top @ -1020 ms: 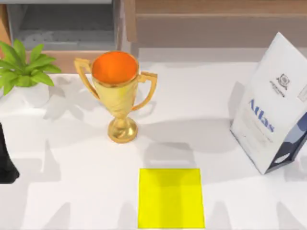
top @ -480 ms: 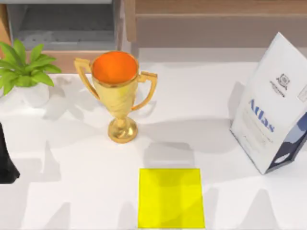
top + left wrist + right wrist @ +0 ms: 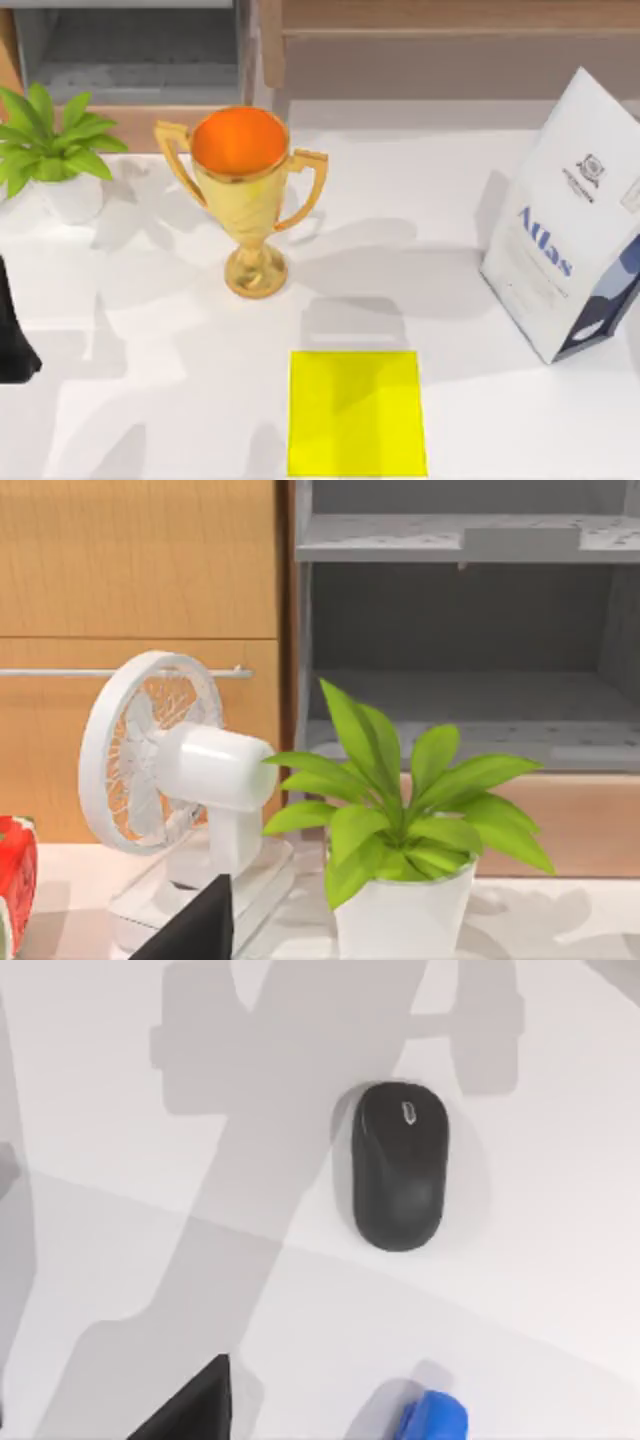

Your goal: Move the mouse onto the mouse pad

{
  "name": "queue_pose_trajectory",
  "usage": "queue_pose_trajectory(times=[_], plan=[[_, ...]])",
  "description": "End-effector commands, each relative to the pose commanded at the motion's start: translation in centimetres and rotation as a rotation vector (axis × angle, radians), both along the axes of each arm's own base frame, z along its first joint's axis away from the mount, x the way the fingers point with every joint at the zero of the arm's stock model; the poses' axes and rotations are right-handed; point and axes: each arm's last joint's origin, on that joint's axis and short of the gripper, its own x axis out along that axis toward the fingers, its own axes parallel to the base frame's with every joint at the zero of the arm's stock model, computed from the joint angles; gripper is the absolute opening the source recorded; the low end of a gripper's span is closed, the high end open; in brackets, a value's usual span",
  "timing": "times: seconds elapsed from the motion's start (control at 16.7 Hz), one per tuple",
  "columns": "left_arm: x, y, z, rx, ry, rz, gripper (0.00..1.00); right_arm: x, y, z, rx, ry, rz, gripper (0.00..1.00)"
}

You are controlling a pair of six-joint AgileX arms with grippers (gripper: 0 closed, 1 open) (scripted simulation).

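Observation:
A black mouse [image 3: 400, 1165] lies on the white table in the right wrist view, directly below that camera. A black corner of my right gripper [image 3: 190, 1410] shows at the picture's edge, apart from the mouse. The mouse pad [image 3: 356, 412], a plain bright-yellow square, lies flat at the table's front middle with nothing on it. My left arm [image 3: 12, 335] is parked at the table's left edge, and a black piece of my left gripper [image 3: 195, 930] shows in the left wrist view.
A gold trophy [image 3: 245, 190] stands behind the pad, a potted plant [image 3: 50, 140] at the back left, and a white Atlas bag [image 3: 570, 230] at the right. A white fan [image 3: 170, 770] stands beside the plant. A blue object [image 3: 432, 1418] lies near the mouse.
Arm shadows on the table's front right have slid away. The trophy, bag, plant and pad have not moved.

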Motion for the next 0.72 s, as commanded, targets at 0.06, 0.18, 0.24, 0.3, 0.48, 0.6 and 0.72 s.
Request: queue_pose_trajectory(times=[0.06,0.18,0.24,0.3,0.48,0.6,0.72], plan=[[0.0,0.0,0.0,0.0,0.0,0.0,1.0,2.3,-0.3,-0.9,0.008,0.065,0.014,1.0],[0.0,0.0,0.0,0.0,0.0,0.0,1.0,6.4,-1.0,-3.4,0.026,0.182,0.03,1.0],[0.0,0.0,0.0,0.0,0.0,0.0,1.0,8.0,-1.4,-4.7,0.035,0.233,0.032,1.0],[0.0,0.0,0.0,0.0,0.0,0.0,1.0,9.3,-1.8,-6.1,0.044,0.279,0.03,1.0],[0.0,0.0,0.0,0.0,0.0,0.0,1.0,11.7,-3.2,-9.6,0.063,0.39,0.004,1.0],[0.0,0.0,0.0,0.0,0.0,0.0,1.0,12.3,-3.9,-11.1,0.071,0.436,-0.015,1.0],[0.0,0.0,0.0,0.0,0.0,0.0,1.0,12.5,-4.2,-11.6,0.073,0.453,-0.022,1.0]])
